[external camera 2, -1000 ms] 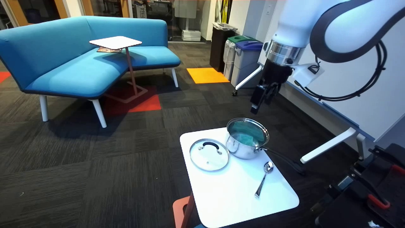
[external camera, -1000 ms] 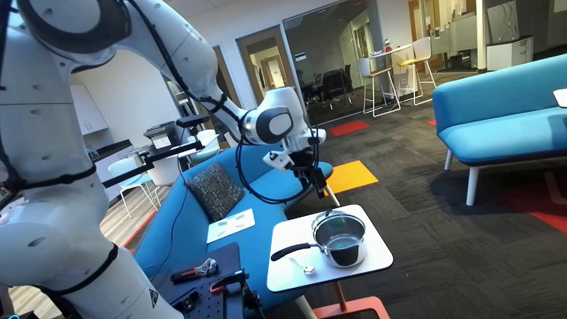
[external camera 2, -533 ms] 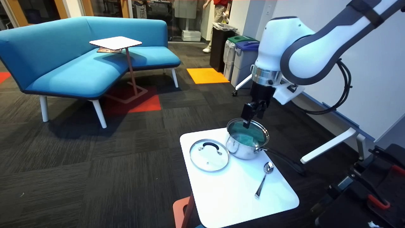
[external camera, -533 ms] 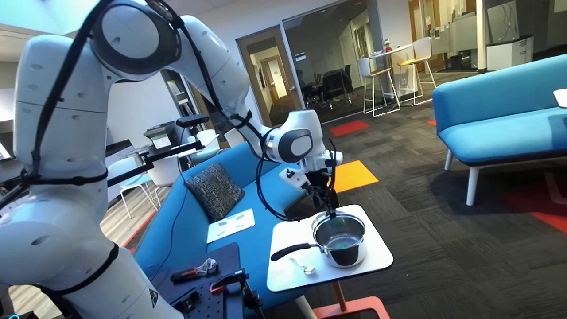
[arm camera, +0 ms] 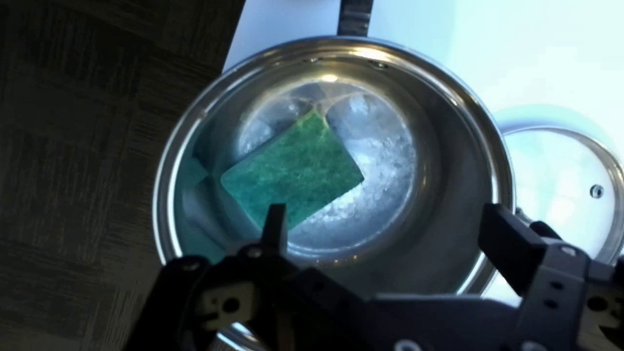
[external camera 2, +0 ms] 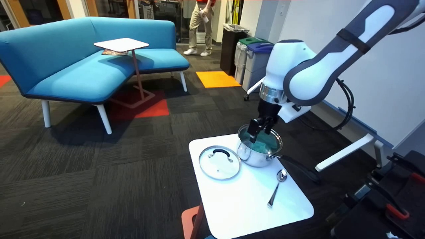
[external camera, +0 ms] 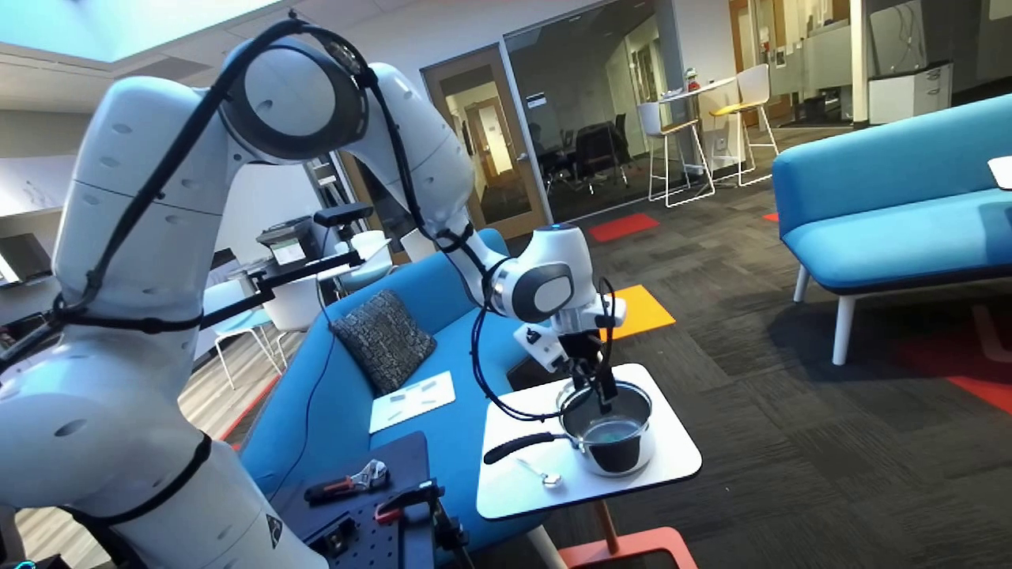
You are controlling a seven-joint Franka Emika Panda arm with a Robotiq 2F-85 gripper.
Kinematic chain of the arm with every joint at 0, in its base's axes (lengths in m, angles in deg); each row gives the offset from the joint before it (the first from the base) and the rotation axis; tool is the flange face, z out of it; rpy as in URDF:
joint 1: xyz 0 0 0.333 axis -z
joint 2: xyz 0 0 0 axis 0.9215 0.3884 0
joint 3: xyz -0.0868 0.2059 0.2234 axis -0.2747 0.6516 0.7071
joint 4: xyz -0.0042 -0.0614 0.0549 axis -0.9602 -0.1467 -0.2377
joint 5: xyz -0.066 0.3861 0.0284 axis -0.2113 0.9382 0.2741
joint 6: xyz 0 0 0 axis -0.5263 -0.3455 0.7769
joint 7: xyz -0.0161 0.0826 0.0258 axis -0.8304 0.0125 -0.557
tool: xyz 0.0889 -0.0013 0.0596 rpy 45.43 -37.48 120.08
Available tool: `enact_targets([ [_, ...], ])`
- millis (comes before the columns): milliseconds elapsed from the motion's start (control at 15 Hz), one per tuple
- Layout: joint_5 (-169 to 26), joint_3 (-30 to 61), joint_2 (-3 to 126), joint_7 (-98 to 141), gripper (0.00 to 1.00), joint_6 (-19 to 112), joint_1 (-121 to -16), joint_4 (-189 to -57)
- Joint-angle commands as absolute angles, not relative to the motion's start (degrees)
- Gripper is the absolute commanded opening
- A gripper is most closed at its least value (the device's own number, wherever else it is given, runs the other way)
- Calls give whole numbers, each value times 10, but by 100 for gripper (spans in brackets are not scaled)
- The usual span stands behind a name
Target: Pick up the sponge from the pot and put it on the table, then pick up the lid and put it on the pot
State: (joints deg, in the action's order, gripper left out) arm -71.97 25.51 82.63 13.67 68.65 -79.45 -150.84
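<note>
In the wrist view the hand (arm camera: 384, 214) is spread wide over the pot (arm camera: 453, 156), holding nothing. The sponge (arm camera: 295, 170) lies flat on the pot's bottom, its lowest corner partly behind a fingertip (arm camera: 276, 222); I cannot tell whether they touch. The other finger overlaps the rim on the side toward the lid (arm camera: 560, 180), so a straight drop might catch there. The pot stands right by an edge of the table (arm camera: 487, 58), with dark floor (arm camera: 87, 161) beyond. In an exterior view the hand has come down over the last second from above the pot to its mouth, while lid and spoon (external camera 2: 276, 189) have not moved; the reach for the sponge seems nearly done, the grip not yet made. Here the pot takes the far right corner, its handle (external camera 2: 298, 167) jutting past the right edge; the lid lies near the far left corner, and the part toward the near edge offers room for the sponge. In an exterior view the sofa (external camera: 458, 450) shows beside the left edge, and the pot sits toward the right edge, so lifting straight up looks safer than dragging sideways.
</note>
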Motion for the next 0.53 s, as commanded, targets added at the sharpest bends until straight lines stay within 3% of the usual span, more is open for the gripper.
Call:
enact_targets([
  [0, -687, 248, 859, 133, 100, 748, -797, -1492],
  [467, -663, 223, 896, 123, 100, 760, -808, -1468],
])
